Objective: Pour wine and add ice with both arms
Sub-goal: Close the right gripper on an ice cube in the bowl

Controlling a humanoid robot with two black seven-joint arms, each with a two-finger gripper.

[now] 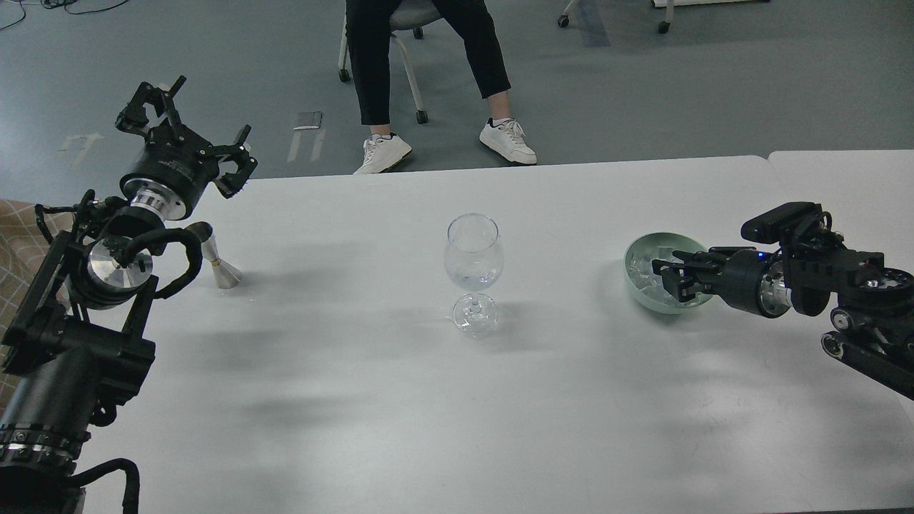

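Note:
A clear wine glass (pixel 473 257) stands upright at the table's middle, with a little clear content at the bottom of its bowl. A pale green bowl (pixel 628 275) at the right holds the ice (pixel 646 271), several clear cubes. My right gripper (pixel 670 277) reaches in from the right with its fingertips down inside the bowl among the ice; its fingers look parted. My left gripper (pixel 194 132) is wide open and empty, raised over the table's far left corner.
A small silver metal jigger (pixel 221 270) stands on the table beside my left arm. A seated person's legs and white shoes (pixel 385 151) are beyond the far edge. A second table (pixel 842 171) adjoins on the right.

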